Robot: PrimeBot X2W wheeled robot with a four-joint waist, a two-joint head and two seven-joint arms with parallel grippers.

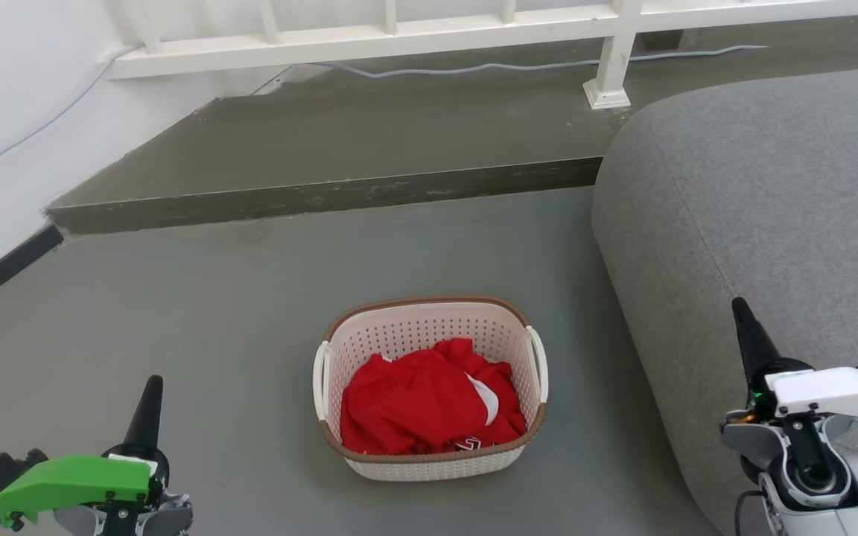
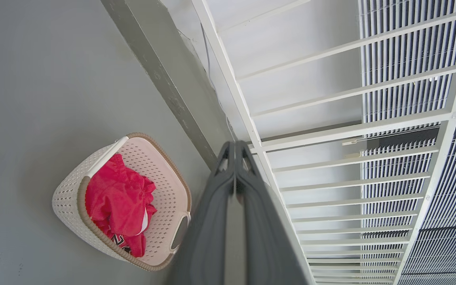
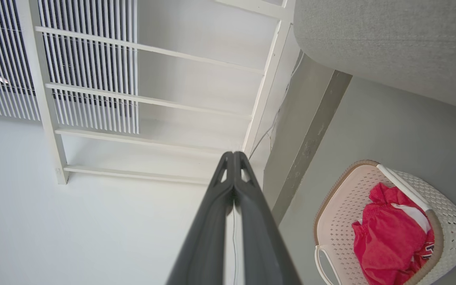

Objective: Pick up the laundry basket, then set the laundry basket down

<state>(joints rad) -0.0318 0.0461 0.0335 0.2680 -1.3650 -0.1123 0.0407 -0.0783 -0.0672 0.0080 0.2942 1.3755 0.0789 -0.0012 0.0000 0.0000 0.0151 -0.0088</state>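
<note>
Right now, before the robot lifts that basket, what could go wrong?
The cream perforated plastic laundry basket has thin white loop handles; the shut left hand and right hand could miss them. An uneven lift might spill the crumpled red garment. The grey fabric sofa sits close, so the right hand might bump it.

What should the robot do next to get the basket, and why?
The left tool and right tool are both shut, well off to either side of the basket, which sits on the floor. So probably next: open them and lower them toward its side handles.
</note>
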